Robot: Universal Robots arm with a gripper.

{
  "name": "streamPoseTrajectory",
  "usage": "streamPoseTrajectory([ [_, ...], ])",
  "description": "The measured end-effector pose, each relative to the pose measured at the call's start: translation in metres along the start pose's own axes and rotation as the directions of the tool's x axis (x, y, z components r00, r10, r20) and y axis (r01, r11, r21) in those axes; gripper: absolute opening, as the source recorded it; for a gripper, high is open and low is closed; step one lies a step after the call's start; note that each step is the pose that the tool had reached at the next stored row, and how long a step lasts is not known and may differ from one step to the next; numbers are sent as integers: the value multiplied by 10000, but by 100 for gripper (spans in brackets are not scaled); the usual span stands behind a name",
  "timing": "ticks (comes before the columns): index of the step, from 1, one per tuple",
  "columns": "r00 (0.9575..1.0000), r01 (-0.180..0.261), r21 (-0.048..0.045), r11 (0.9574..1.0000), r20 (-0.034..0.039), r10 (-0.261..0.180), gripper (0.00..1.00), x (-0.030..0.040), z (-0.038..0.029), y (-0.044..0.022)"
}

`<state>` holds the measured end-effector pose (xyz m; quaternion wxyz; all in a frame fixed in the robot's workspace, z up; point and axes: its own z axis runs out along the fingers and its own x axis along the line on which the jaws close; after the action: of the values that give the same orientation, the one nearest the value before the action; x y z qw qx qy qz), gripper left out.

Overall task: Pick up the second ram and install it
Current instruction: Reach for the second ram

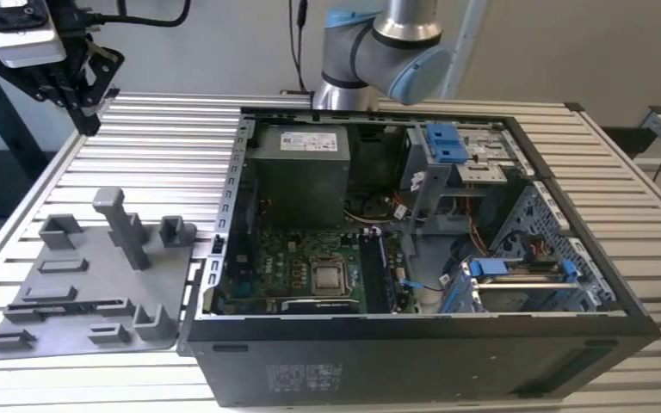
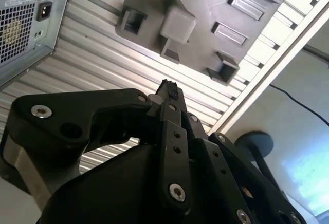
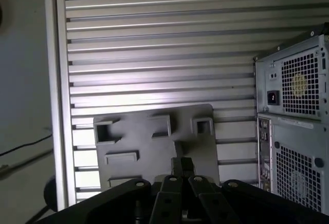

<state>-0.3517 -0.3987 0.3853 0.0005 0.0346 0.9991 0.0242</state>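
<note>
The black two-fingered gripper (image 1: 85,114) hangs high over the far corner of the ribbed aluminium table (image 1: 158,129), beyond the far edge of the flat gray plastic tray (image 1: 169,297) with its upright posts; in both wrist views the fingertips (image 2: 165,91) look drawn together, with nothing to be seen between them, so I judge the gripper (image 3: 182,163) closed and empty.

The second ram (image 1: 66,304) seems to be the long, thin dark strip sitting in the tray's long slot, close to the tray's near edge; from the fingers it lies down and toward the camera in the exterior view, on the far side of the tall gray post (image 1: 118,219) from them, and well apart from them; its long axis runs roughly across the exterior view, left to right, along that near edge of the tray.

The strip shows as a narrow dark line, edge-on; no label can be made out on it, so the identification is a judgement.

The open black desktop computer case (image 1: 423,361) stands just beside the tray on the exterior view's right, its green board exposed; whether a stick already sits in its slots I cannot tell.
</note>
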Motion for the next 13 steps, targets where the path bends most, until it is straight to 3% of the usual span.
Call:
streamPoseTrajectory([
  [13, 10000, 1, 1, 10000, -15, -1, 11, 485, 11, -34],
])
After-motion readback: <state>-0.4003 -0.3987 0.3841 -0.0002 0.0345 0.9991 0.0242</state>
